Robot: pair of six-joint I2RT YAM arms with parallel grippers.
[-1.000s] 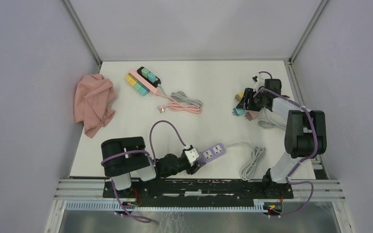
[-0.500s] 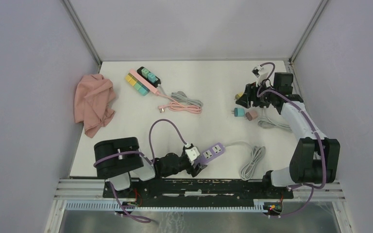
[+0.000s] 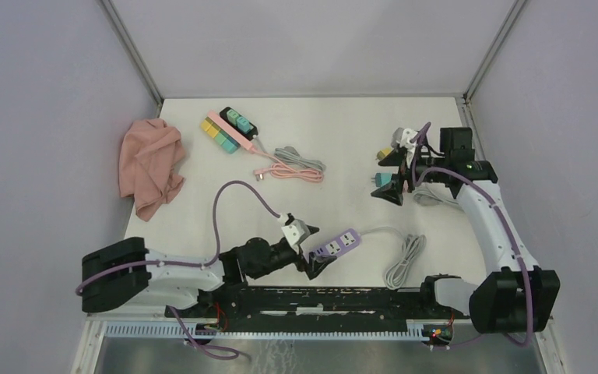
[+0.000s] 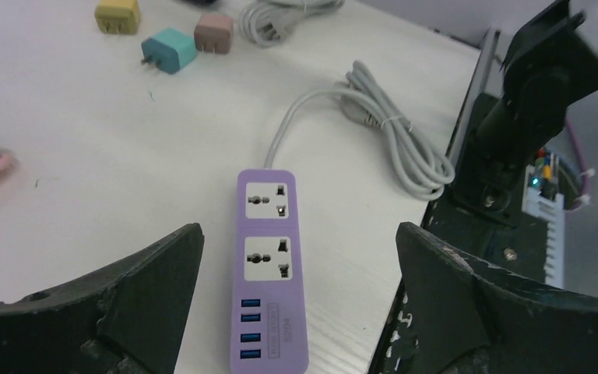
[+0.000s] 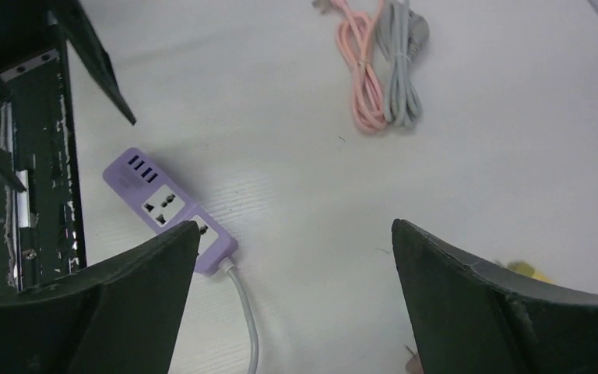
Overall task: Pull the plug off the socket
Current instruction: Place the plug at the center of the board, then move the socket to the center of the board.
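Both arms have risen since a second ago. The left end effector has spread wide open, with one finger on either side of the near end of the purple power strip. On the white table the strip lies flat just ahead of that end effector, sockets up, and its grey cord is coiled beyond. The right end effector is open too. A teal plug lies loose close under it, with a pink plug and a yellow plug near.
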